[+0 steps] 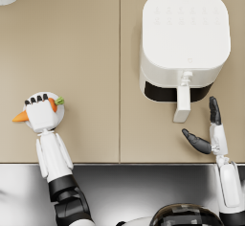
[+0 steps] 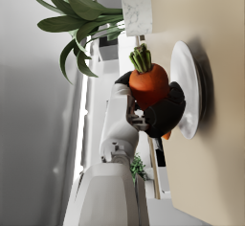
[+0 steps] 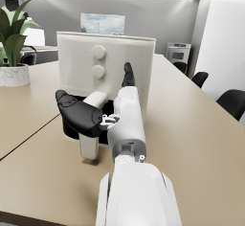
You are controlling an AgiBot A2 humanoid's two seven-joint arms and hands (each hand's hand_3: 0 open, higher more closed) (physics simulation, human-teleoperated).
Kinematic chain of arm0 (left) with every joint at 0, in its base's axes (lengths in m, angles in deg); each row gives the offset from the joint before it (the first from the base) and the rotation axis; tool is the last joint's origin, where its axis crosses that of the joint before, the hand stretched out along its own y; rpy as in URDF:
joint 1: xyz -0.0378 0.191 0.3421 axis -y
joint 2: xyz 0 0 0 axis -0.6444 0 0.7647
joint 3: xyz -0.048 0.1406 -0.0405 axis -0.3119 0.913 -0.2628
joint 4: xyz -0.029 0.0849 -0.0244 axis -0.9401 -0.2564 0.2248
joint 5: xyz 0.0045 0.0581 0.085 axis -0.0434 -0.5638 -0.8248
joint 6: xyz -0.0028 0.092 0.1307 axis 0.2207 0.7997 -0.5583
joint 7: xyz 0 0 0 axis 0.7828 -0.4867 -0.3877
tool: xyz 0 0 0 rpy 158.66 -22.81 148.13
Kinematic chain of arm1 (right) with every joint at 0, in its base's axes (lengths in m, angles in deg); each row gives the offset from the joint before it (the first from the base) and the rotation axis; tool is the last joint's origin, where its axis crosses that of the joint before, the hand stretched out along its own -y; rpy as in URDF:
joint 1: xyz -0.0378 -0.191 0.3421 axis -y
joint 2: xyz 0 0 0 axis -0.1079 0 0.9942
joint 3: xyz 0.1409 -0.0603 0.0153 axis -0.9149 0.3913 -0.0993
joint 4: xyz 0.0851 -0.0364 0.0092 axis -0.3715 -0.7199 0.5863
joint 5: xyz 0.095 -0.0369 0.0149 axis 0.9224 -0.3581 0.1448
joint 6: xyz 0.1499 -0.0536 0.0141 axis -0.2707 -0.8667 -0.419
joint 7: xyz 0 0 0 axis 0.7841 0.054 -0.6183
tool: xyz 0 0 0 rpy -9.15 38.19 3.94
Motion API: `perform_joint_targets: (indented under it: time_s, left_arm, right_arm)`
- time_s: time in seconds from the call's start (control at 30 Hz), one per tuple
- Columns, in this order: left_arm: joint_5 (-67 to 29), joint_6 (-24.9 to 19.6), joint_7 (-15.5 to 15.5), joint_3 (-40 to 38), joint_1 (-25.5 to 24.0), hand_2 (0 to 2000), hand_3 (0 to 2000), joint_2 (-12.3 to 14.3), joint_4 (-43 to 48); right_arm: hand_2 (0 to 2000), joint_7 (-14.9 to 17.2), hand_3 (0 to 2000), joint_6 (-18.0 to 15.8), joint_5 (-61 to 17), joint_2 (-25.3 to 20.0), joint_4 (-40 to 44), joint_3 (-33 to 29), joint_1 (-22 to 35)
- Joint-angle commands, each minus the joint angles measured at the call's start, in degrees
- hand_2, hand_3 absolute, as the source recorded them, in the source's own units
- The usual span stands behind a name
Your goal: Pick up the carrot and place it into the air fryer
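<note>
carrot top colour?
Green leafy stub on the orange carrot, held by the left hand. Shows best in the left wrist view.

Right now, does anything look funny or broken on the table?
Nothing is spilled or broken. The air fryer stands upright, its drawer shut. The left hand holds the carrot over a white plate.
</note>
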Motion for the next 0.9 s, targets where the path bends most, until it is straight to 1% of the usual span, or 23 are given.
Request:
perform_joint_targets:
  time_s: [0.03, 0.13, 0.23, 0.33, 0.43, 0.53, 0.73, 0.8, 0.83, 0.87, 0.9]
  left_arm:
    - [2.5, 0.4, 0.8, 2.0, -2.4, 2000, 2000, 0.1, 9.5]
    - [9.9, 0.7, 2.0, 3.0, -5.0, 2000, 2000, 0.4, 21.7]
    - [17.4, 1.0, 2.5, 3.6, -6.0, 2000, 2000, 0.7, 32.5]
    - [24.2, 1.2, 2.7, 5.6, -6.5, 2000, 2000, 0.9, 40.1]
    - [27.1, 1.6, 2.7, 8.1, -7.0, 2000, 2000, 1.2, 44.6]
    - [28.1, 1.8, 2.7, 10.1, -6.5, 2000, 2000, 1.5, 45.8]
    - [28.6, 2.4, 2.7, 12.0, -5.4, 2000, 2000, 2.4, 46.3]
    - [28.7, 2.4, 2.7, 11.9, -5.4, 2000, 2000, 2.6, 46.3]
    - [28.7, 2.5, 2.7, 11.9, -5.3, 2000, 2000, 2.7, 46.7]
    - [28.7, 2.7, 2.7, 12.0, -5.4, 2000, 2000, 2.8, 47.1]
    - [28.7, 2.8, 2.7, 12.3, -5.4, 2000, 2000, 2.9, 47.2]
  right_arm:
    - [0, 0.0, 0, 0.0, 0.0, -0.4, 1.7, 2.5, 0.9]
    - [0, 0.0, 0, 0.0, 0.0, -1.0, 4.3, 3.7, 1.5]
    - [0, 0.0, 0, 0.0, 0.0, -1.4, 7.7, 4.4, 1.7]
    - [0, 0.0, 0, 0.0, 0.0, -1.8, 10.3, 4.1, 2.2]
    - [0, 0.0, 0, 0.0, 0.0, -2.6, 16.8, 5.7, 3.5]
    - [0, 0.0, 0, 0.0, 0.0, -3.4, 20.9, 7.3, 4.8]
    - [0, 0.0, 0, 0.1, 0.0, -5.1, 25.6, 10.2, 7.5]
    - [0, 0.0, 0, 1.7, 0.0, -5.6, 25.3, 11.0, 8.3]
    - [1361, 0.0, 327, 2.6, -0.1, -5.6, 24.8, 11.1, 8.5]
    - [2000, 0.0, 653, 4.2, -0.1, -5.8, 24.7, 11.3, 9.1]
    - [2000, 0.0, 980, 6.3, -0.1, -6.1, 25.8, 11.6, 9.9]
